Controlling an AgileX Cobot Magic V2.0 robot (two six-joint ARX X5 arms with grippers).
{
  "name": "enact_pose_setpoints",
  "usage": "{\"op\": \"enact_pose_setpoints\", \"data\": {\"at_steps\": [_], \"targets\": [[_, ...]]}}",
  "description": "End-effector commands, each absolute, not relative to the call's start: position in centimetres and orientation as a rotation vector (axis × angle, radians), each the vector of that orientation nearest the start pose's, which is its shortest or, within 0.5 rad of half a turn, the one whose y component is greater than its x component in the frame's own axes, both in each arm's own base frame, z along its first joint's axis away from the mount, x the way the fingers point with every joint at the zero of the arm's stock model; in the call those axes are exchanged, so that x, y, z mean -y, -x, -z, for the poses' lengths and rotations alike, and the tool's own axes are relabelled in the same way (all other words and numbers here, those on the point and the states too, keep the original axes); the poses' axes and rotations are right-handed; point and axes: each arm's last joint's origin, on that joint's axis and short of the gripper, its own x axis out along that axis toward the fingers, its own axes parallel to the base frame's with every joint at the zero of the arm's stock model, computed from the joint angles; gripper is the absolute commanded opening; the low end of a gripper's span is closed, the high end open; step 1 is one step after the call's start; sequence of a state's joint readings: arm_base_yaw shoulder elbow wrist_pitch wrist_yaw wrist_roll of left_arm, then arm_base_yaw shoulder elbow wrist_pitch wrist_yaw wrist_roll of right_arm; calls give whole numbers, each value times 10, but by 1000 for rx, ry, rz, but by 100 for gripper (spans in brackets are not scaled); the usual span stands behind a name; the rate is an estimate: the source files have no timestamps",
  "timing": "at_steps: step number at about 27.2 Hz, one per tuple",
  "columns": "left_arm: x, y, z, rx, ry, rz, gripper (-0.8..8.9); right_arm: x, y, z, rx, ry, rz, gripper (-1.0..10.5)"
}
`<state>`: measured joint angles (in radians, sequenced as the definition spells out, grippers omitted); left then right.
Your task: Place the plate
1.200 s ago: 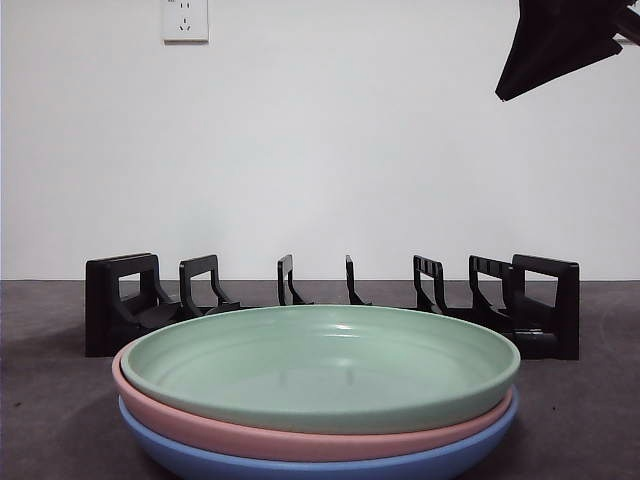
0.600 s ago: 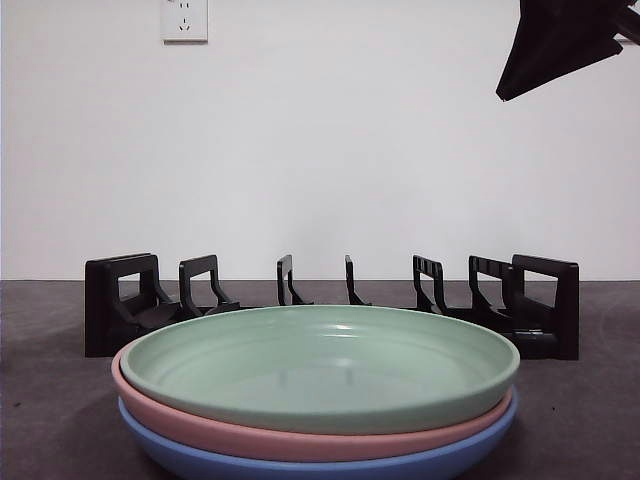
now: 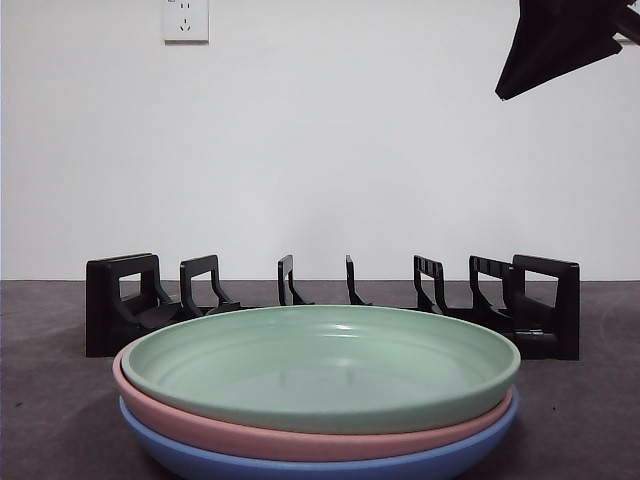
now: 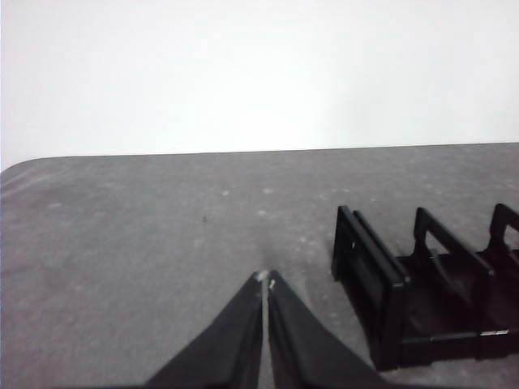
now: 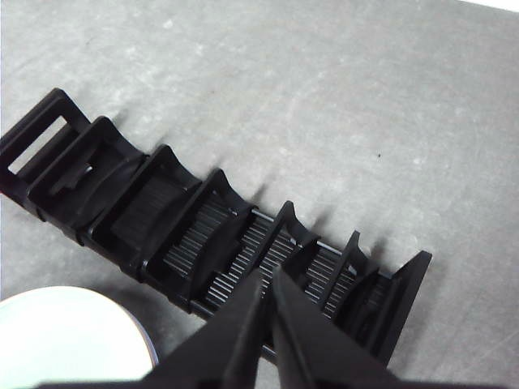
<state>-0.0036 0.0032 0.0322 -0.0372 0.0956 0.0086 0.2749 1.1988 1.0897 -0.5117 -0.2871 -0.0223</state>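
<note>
A stack of three plates sits at the front: a green plate (image 3: 320, 365) on top, a pink plate (image 3: 300, 435) under it, a blue plate (image 3: 320, 465) at the bottom. Behind it stands an empty black plate rack (image 3: 330, 300) with several slots. It also shows in the right wrist view (image 5: 203, 227) and the left wrist view (image 4: 422, 308). My right gripper (image 5: 266, 279) is shut and empty, high above the rack; the top plate's pale rim (image 5: 73, 336) shows below it. My left gripper (image 4: 266, 279) is shut and empty, beside the rack's end.
The grey table top (image 4: 146, 219) stretches out beside the rack. A white wall with a socket (image 3: 185, 18) is behind. A black arm tip (image 3: 560, 45) shows at the top right of the front view.
</note>
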Motion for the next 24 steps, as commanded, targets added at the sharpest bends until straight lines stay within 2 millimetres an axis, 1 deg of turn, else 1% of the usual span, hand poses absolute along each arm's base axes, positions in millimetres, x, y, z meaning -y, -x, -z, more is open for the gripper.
{"op": "enact_pose_setpoints", "data": {"at_steps": [1,14,16,17,20,22,24], "targets": [[3,-97,-165,-19,-2,95,8,-78,-242,-332,-600,23,-558,19],[3,-97,-167,-4,-3,95,8,-78,-242,-332,-599,23,-558,19],[3,-97,-167,-4,-3,95,8,-79,-241,-333,-584,68,-571,19],[3,-97,-167,-4,-3,95,8,-76,-239,-335,-571,89,-550,19],[3,-97,-167,-4,-3,95,8,-68,-221,-332,-497,177,-461,19],[3,-97,-167,-4,-3,95,8,-59,-200,-318,-411,205,-394,19],[3,-97,-167,-4,-3,95,8,-48,-178,-296,-326,183,-338,18]]}}
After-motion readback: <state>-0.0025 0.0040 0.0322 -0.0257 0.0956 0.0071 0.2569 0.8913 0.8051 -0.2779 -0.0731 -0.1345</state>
